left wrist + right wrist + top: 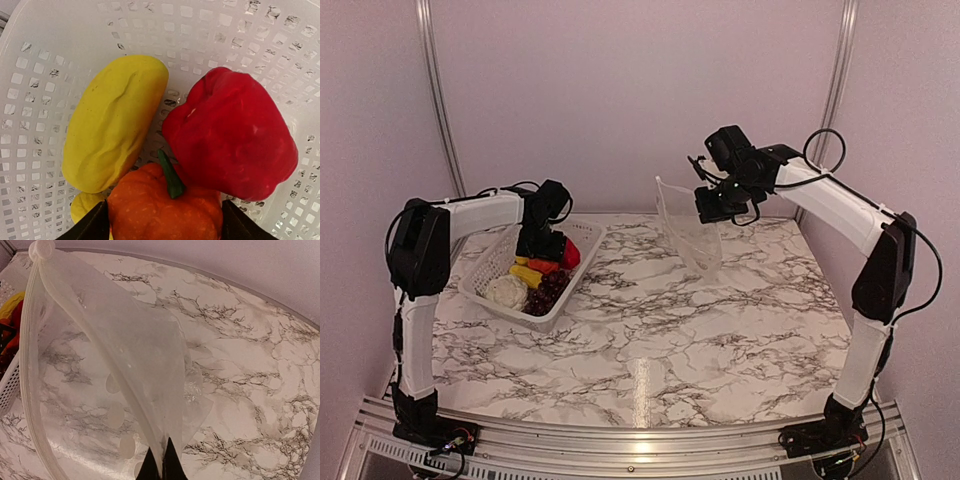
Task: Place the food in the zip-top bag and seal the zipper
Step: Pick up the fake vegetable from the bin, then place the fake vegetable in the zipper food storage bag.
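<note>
Open bench (720, 330) lies free between the white perforated basket (485, 262) and the hanging zip-top bag (688, 235). In the basket, red pepper (230, 135), yellow piece (115, 125) and orange fruit (160, 205) crowd the left hand (165, 227); side gaps seem tight.

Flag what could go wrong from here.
1. The left gripper straddles the orange fruit, with the red pepper and a yellow piece crowding it. Closing may nudge them or slip off the rounded fruit.
2. The right gripper pinches the zip-top bag at one edge spot, in the air. The limp film may sag, so food could miss the mouth.
</note>
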Robot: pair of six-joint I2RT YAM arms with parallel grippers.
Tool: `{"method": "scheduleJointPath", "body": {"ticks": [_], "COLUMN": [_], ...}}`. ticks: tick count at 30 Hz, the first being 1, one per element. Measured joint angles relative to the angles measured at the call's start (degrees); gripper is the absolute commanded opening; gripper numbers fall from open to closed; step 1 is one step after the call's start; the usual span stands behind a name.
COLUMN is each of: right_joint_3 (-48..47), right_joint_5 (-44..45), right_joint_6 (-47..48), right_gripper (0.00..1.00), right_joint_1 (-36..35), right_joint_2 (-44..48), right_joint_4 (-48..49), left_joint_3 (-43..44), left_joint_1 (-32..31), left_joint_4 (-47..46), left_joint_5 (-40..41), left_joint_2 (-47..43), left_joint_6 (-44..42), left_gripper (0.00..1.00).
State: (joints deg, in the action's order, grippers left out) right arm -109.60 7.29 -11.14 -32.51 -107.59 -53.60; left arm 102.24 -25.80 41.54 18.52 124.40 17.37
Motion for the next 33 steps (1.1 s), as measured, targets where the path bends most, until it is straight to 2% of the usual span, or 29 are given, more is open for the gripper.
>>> {"method": "scheduleJointPath", "body": {"ticks": [6,14,21,33], "right_joint_3": [1.2,1.6,1.6,1.6], "right_joint_5": [-0.2,-0.7,-2.3,-5.8], "right_joint_6": [-0.2,-0.2,-0.2,-1.6], "right_gripper": [0.00,0.00,0.00,0.00], "right_joint_1": [0.0,0.0,0.0,-3.1], "right_joint_2": [0.0,0.2,0.3,0.3], "right_joint_4": [0.4,0.7,0.9,2.2], "left_joint_3": [-3.1,-3.1,-5.3,-14.5], "left_joint_1": [0.0,-1.0,-7.9,-16.6], "left_joint_4": [1.3,0.9,-9.7,-28.8], "left_joint_5": [-1.6,-5.2,-10.2,-21.2], "left_joint_2": [-4.3,-16.1,-25.1,-32.4], "left_joint_6": [1.6,5.1,9.6,14.7], "left_gripper": [0.58,0.55,0.51,0.45]}}
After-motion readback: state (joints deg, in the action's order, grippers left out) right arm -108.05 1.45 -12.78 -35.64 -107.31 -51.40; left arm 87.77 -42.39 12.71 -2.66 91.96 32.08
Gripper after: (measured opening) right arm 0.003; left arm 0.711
